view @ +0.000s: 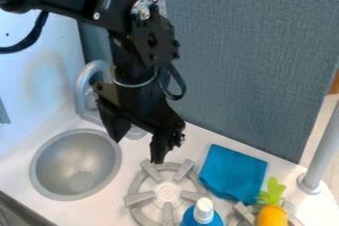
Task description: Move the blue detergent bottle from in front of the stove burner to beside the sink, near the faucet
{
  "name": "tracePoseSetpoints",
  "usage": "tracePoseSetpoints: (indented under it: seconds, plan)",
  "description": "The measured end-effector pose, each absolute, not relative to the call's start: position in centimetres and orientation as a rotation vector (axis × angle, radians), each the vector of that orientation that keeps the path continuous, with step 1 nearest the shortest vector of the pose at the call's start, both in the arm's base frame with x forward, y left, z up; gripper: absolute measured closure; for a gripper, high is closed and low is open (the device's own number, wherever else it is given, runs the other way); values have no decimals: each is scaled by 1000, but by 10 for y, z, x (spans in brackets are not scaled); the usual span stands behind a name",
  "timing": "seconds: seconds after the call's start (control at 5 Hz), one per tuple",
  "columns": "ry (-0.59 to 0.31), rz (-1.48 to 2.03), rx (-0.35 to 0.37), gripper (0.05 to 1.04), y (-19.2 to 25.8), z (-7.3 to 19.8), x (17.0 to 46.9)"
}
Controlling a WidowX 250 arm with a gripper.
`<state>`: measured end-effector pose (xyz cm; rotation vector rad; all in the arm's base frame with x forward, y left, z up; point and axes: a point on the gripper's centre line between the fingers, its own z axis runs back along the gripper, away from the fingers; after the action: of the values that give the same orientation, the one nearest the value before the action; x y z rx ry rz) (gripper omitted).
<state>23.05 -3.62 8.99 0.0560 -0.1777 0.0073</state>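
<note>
The black gripper (138, 149) hangs over the counter between the sink and the left burner, its two fingers spread apart with nothing between them. Just below and right of it lies the grey left burner (167, 193). A folded blue cloth (232, 173) rests on the counter to the right, its lower part by the burners. At the bottom edge stands a blue bottle with a white cap (203, 211), partly cut off. An orange toy carrot with a green top (272, 215) is at the lower right, over the second burner (245, 215).
To the left is a round grey sink (75, 164) with a grey faucet (82, 88) behind it. A blue-grey panel (252, 61) rises along the counter's back edge. A grey post (323, 150) stands at the right.
</note>
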Motion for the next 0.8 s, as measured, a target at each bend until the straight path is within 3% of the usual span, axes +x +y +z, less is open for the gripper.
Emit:
tracePoseSetpoints:
  seconds: [0.2, 0.4, 0.6, 0.8]
  plan:
    - [-162, 22, 65, 83, -35, 84, 228]
    - [-366, 148, 154, 83, -51, 84, 214]
    - [-493, 301, 104, 83, -69, 88, 213]
    - [-566, 458, 25, 83, -79, 88, 214]
